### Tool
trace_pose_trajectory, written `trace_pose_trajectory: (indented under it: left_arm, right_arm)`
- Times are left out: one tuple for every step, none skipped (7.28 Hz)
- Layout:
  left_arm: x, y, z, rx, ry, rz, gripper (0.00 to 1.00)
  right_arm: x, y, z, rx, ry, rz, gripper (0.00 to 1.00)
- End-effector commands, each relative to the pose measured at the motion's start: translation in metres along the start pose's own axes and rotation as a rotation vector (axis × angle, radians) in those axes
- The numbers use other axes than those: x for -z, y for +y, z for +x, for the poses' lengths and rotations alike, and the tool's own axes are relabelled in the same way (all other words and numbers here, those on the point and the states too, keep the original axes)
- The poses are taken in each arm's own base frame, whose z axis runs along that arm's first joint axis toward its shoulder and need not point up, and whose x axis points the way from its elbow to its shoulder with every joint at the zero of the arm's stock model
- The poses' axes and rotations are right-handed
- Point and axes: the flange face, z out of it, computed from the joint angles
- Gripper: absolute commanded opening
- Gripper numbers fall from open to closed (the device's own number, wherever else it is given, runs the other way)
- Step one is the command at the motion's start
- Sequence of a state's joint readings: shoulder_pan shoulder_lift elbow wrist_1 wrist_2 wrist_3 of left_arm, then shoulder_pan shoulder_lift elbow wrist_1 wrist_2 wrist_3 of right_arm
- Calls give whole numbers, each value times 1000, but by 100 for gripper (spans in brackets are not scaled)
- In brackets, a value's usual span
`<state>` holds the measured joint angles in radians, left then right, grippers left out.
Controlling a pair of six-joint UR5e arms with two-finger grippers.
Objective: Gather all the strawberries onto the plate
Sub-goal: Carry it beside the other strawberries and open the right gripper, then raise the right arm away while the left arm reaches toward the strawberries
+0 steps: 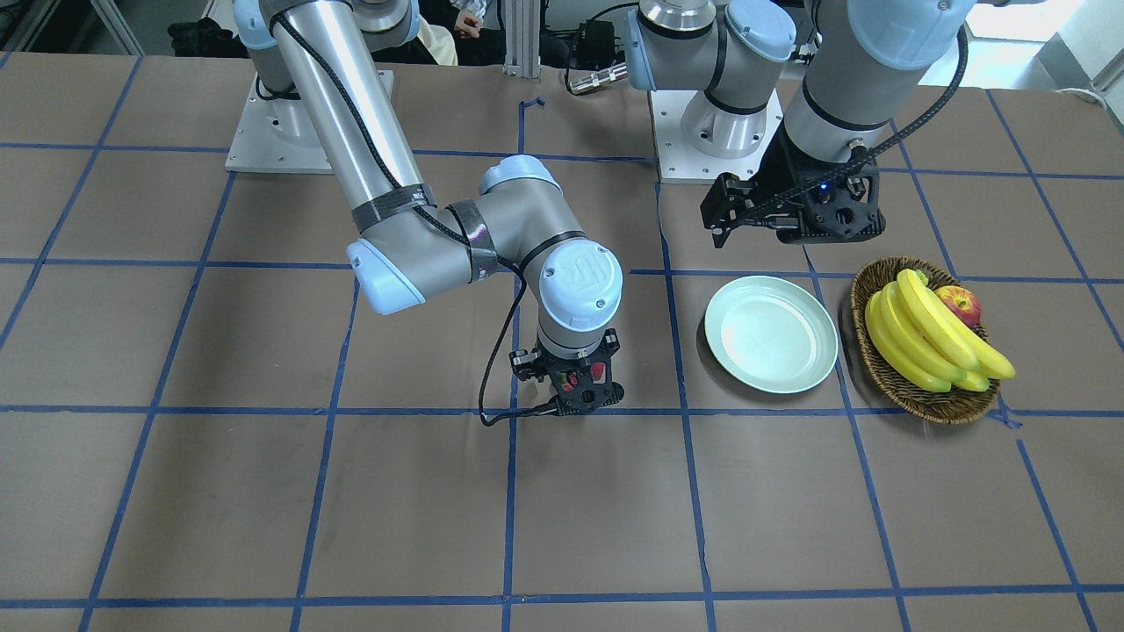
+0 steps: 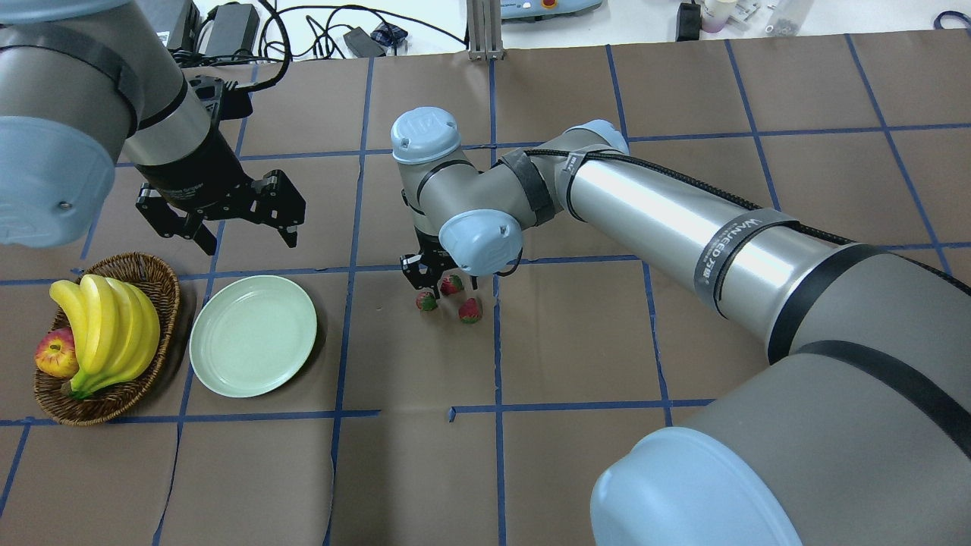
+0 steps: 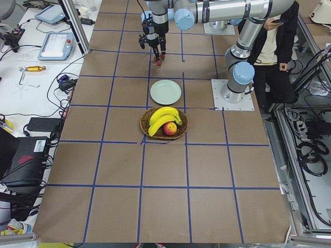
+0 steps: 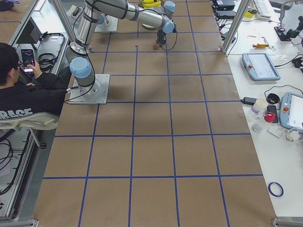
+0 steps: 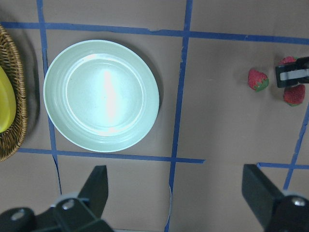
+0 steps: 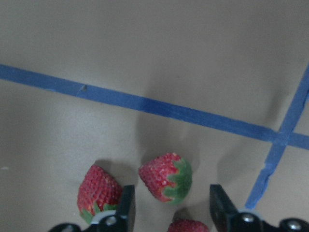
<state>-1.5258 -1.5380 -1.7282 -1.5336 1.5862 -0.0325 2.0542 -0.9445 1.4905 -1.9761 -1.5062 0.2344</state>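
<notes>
Brown-paper table (image 2: pixel 576 356) with a blue tape grid. All three strawberries (image 2: pixel 470 310) sit in a tight cluster on the paper near mid-table, well apart from the plate (image 2: pixel 252 346), which has nothing on it. The basket (image 2: pixel 163 277) with bananas (image 2: pixel 106 326) and an apple (image 2: pixel 54 353) is just beside the plate, on the side away from the berries.

The right gripper (image 6: pixel 170 195) is low over the cluster. Its jaws are parted and straddle the middle strawberry (image 6: pixel 166 177) with a gap on each side, holding nothing. In the wrist view a second berry lies right against the outside of one finger, and the third is at the bottom edge, partly hidden.

The left gripper (image 2: pixel 249 240) hovers over the table beyond the plate, jaws wide apart and empty.

Looks like pre-grasp on the first pick — zero of three delivered. Next move, as I read it: come down the last bit, close gently on the middle berry, lift straight up, carry it across to the plate. Main risk is the neighbour at the finger getting nudged or pinched as the jaws close.
</notes>
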Motion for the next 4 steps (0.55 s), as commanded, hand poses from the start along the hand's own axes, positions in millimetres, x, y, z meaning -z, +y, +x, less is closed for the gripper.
trace_pose_trajectory:
  left_arm:
    - [0,-1,3,-5,0,2,100]
    - [2,-2,4,5,5,12,100]
    - [2,-5,1,7,10,21,100]
    - [-8,-15,3,6,6,29,100]
  right_arm:
    - [39,5,2,3,-5,59,100]
    - [61,7,10,12,-11,86,100]
    - [79,13,26,-3,-8,59,100]
    - [109,20,46,-32,-15,76,100]
